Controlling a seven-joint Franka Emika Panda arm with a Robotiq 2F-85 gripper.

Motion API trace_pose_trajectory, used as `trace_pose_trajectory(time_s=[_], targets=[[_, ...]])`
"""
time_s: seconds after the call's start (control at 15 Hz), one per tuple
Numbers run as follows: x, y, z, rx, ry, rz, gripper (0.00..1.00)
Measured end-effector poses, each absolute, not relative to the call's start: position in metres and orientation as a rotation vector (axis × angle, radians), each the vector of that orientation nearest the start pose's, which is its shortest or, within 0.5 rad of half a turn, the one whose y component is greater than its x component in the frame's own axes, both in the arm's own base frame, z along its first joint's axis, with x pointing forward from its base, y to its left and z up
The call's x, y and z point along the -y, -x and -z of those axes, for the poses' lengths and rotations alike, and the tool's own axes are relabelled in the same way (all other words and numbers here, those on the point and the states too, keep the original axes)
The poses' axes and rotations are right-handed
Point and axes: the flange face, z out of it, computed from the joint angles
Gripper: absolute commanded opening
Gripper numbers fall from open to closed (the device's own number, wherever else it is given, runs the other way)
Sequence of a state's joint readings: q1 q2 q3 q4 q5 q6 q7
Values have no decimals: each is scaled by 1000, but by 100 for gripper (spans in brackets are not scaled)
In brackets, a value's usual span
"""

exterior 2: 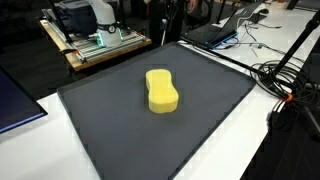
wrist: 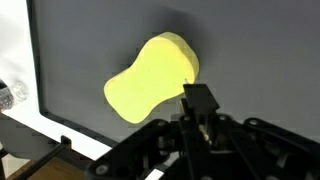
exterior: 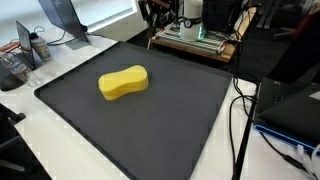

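White table (exterior: 60, 140) carries a big dark mat (exterior: 180, 120) that fills both exterior views, and the wrist view shows the gripper (wrist: 198, 98), its fingers pressed together on nothing, with the sponge (wrist: 150, 78) just past its tip. That yellow sponge lies flat near the mat's middle, well apart from every mat edge, with bare mat all round it. Off the mat, in an exterior view, a wooden bench (exterior 2: 100, 48) with gear stands past the far edge and cables (exterior 2: 285, 85) run along one side, none of it near the sponge.
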State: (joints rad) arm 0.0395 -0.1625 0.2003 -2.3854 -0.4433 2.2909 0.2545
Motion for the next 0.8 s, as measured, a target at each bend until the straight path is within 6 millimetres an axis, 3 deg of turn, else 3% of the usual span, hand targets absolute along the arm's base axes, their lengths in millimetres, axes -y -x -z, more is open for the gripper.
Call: trace_pose_trajectory(time_s=[0.47, 0.8], targets=[[-140, -468, -357, 505, 3614, 223, 3], [-161, -481, -333, 535, 3712, 178, 3]])
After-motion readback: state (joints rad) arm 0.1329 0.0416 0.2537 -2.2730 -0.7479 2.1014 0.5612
